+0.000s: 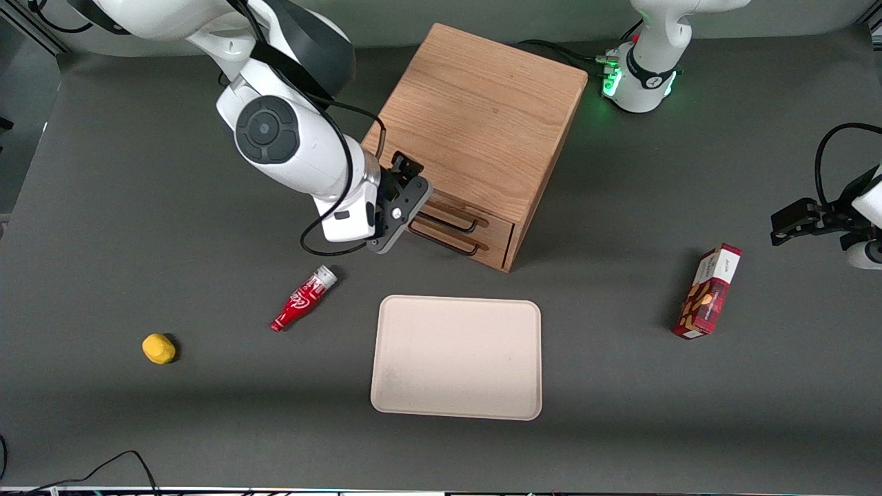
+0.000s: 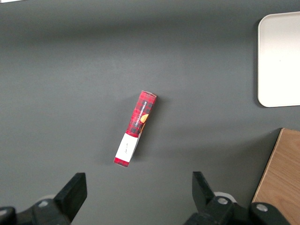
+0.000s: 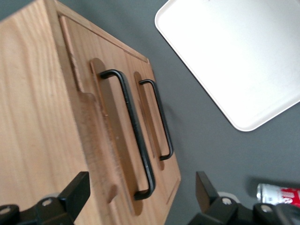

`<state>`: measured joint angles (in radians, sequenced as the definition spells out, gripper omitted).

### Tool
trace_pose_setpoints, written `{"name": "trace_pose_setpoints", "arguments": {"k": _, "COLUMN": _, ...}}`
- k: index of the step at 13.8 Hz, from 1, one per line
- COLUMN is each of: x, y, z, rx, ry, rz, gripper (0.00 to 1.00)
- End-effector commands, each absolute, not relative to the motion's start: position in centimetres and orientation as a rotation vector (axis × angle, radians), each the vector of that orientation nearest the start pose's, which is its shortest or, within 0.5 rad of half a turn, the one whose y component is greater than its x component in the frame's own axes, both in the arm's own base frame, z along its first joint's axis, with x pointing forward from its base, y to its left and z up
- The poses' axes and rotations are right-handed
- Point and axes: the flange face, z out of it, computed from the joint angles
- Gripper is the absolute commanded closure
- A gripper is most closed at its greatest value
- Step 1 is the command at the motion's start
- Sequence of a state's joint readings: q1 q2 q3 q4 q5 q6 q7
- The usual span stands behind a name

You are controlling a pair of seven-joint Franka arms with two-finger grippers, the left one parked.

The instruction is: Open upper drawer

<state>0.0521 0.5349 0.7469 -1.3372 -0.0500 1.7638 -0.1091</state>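
The wooden cabinet (image 1: 475, 124) stands in the middle of the table, its two drawer fronts turned toward the front camera. The upper drawer (image 1: 493, 222) is shut, with its thin black wire handle (image 1: 449, 218) above the lower drawer's handle (image 1: 444, 242). My right gripper (image 1: 413, 210) is just in front of the drawer fronts, at the handles' end nearest the working arm. In the right wrist view the gripper (image 3: 140, 192) is open. Its fingers (image 3: 77, 191) stand wide on either side of the end of the upper handle (image 3: 133, 126) without touching it. The lower handle (image 3: 161, 119) lies beside it.
A white tray (image 1: 456, 357) lies nearer the front camera than the cabinet and also shows in the right wrist view (image 3: 234, 56). A red cola bottle (image 1: 303, 298) lies just below the gripper. A yellow lump (image 1: 158, 348) sits toward the working arm's end. A red box (image 1: 708, 292) lies toward the parked arm's end.
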Motion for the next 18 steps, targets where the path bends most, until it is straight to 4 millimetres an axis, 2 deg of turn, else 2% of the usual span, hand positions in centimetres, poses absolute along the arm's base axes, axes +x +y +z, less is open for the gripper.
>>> {"name": "trace_pose_setpoints", "arguments": {"k": 1, "x": 55.9, "y": 42.0, "z": 45.5, "rx": -2.571, "ry": -1.206, "rz": 0.053, "gripper": 0.00}}
{"name": "trace_pose_setpoints", "arguments": {"k": 5, "x": 56.1, "y": 42.9, "z": 42.0, "rx": -2.570, "ry": -1.220, "rz": 0.033, "gripper": 0.00}}
{"name": "trace_pose_setpoints", "arguments": {"k": 11, "x": 56.6, "y": 42.9, "z": 39.9, "rx": -2.564, "ry": -1.215, "rz": 0.045, "gripper": 0.00}}
{"name": "trace_pose_setpoints", "arguments": {"k": 13, "x": 57.2, "y": 42.4, "z": 39.5, "rx": -2.575, "ry": -1.282, "rz": 0.022, "gripper": 0.00}}
{"name": "trace_pose_setpoints", "arguments": {"k": 18, "x": 58.6, "y": 40.7, "z": 38.8, "rx": -2.567, "ry": -1.321, "rz": 0.014, "gripper": 0.00}}
